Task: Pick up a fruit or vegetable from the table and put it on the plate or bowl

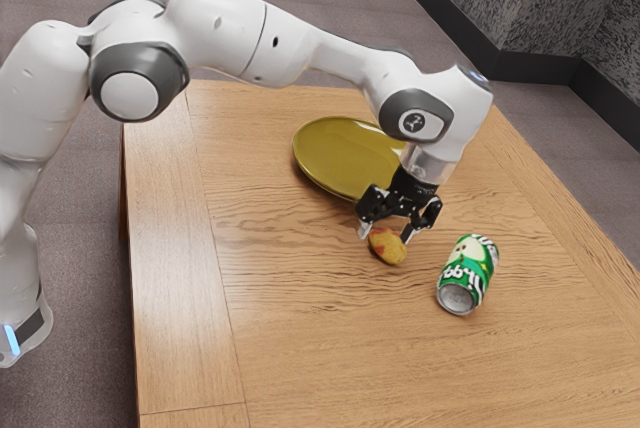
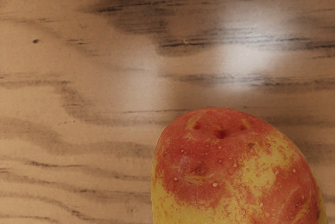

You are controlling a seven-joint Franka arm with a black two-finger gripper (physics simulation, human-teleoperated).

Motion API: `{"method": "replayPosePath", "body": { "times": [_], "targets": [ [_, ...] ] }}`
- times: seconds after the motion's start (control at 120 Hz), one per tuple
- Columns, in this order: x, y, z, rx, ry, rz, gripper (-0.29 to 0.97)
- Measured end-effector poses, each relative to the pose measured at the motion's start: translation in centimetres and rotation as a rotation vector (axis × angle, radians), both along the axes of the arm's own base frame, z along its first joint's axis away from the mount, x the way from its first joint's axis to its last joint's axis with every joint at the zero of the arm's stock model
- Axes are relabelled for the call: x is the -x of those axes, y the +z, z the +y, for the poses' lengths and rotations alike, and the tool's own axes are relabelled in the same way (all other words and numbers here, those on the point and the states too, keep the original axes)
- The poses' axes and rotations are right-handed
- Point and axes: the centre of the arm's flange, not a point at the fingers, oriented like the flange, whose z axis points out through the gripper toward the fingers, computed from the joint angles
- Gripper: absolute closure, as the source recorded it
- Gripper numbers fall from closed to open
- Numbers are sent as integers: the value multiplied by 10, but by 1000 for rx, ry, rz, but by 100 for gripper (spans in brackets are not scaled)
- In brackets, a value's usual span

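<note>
Exterior view: the white arm (image 1: 300, 43) is seen entering from the upper left of the frame and bent down over the middle of the wooden table (image 1: 300, 348). The black gripper (image 1: 387, 232) is pointed down, just right of frame centre. Its fingers are spread wide, one tip set on each side of a small fruit (image 1: 388, 246). A thin gap is made out at the tip on the exterior view's left, so no grip is recorded.

The fruit is yellow with red blotches and is seen lying on the table top, directly below the hand. In the wrist view the fruit (image 2: 235, 171) is shown large and close under the hand, with wood grain (image 2: 104, 77) beyond it.

An olive-yellow plate (image 1: 335, 153) is noted just above and left of the gripper in the frame, near the fruit but apart from it. A green can (image 1: 467, 273) is found on its side at the lower right of the fruit, apart from it
</note>
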Motion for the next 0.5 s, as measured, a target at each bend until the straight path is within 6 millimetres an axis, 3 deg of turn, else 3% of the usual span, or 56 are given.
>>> {"method": "replayPosePath", "body": {
  "times": [0.5],
  "targets": [
    [-15, -11, 7, -9, 26, -73, 0]
  ]
}}
